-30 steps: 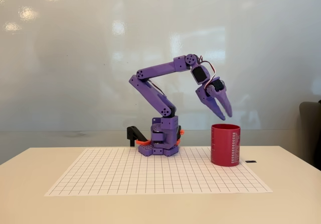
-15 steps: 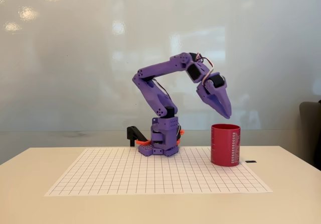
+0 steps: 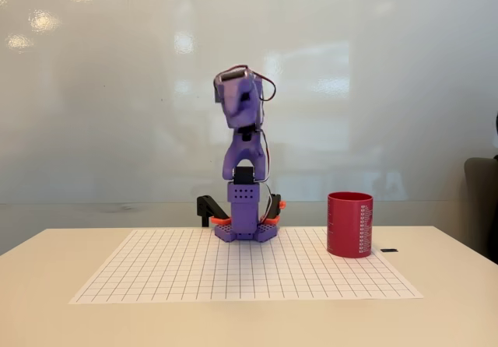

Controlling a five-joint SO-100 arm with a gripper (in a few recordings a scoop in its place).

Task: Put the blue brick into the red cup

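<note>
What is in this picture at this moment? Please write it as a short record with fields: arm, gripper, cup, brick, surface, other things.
arm: purple arm, folded upright above its base, turned to face the camera
gripper: shut
cup: red cup, upright on the right part of the grid sheet, apart from the arm
brick: not visible on the sheet; the inside of the cup is hidden
surface: white grid sheet on a pale table
other things: small dark item on the table, right of the cup
</note>
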